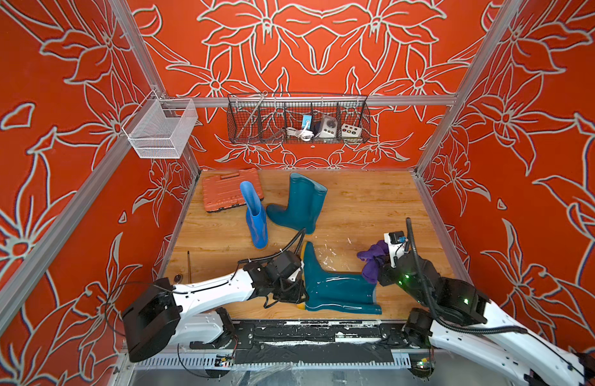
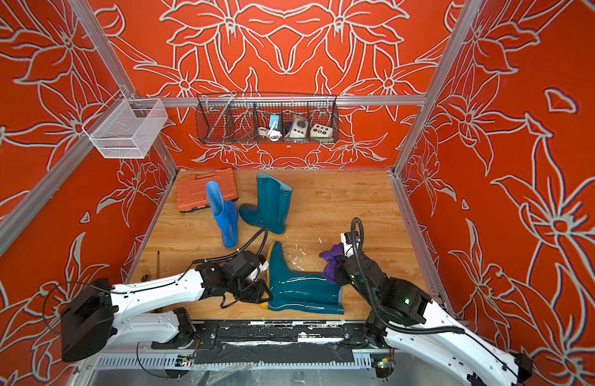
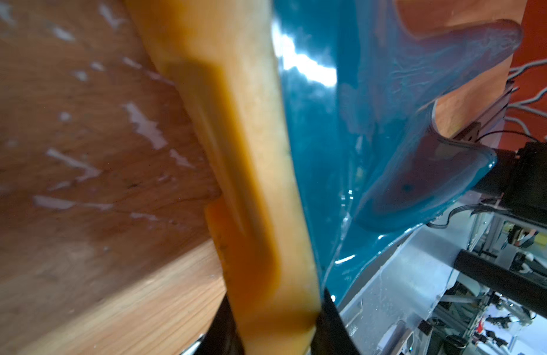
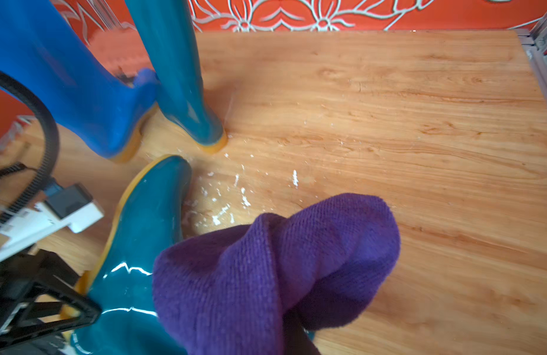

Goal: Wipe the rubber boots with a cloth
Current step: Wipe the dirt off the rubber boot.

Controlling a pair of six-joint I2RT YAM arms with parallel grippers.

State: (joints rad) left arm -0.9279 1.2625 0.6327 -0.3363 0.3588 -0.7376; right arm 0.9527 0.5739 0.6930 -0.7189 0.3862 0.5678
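Orange-red walls [image 1: 323, 50] all round, covered in grey-white outlined flowers! Centre frame, the table [image 1: 373, 207] shows light brown wood grain, flecked white in the middle. Upper centre, there's a bright blue boot [image 1: 256, 220] beside a dark teal boot [image 1: 299, 204]. Lower centre, a second teal boot [image 1: 336, 287] flashes its orange-yellow sole [image 3: 250, 153]. Right of it, the cloth [image 4: 281, 270], deep purple. Upper left of the table, an orange case [image 1: 222, 194]. Higher up, a white mesh basket [image 1: 159, 130] and a black wire basket [image 1: 256, 123].

No lettering or number is legible; the boxes [image 1: 351, 131] in the wire basket [image 1: 299, 100] show too small.
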